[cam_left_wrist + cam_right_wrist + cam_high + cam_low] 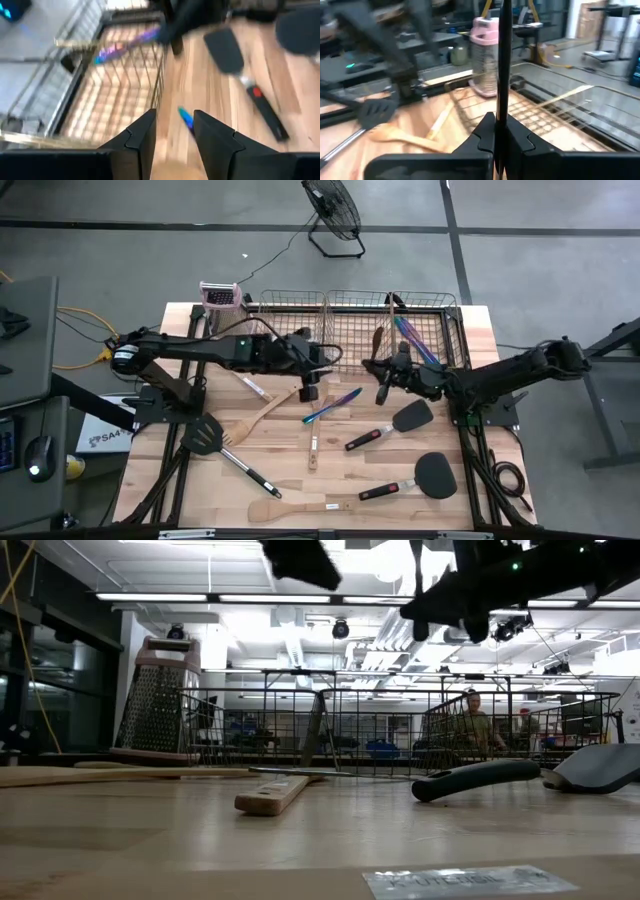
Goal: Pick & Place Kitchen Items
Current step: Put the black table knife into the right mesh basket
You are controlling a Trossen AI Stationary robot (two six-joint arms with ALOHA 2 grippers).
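My right gripper is at the near rim of the wire baskets, shut on a slim dark utensil. My left gripper hangs open and empty above the table, over an iridescent blue-purple piece of cutlery, which lies flat and also shows in the left wrist view. More iridescent cutlery lies in the right basket. Wooden and black utensils lie flat on the table. My right gripper pinches the slim dark utensil's shaft between its two shut fingers. The fingers come level from the table's right side and lie across the shaft. The utensil is lifted clear of the table; what kind it is cannot be told.
A grater with a pink top stands at the far left corner. Black spatulas, a wooden fork, a wooden spatula and a small wooden-handled utensil lie across the near half.
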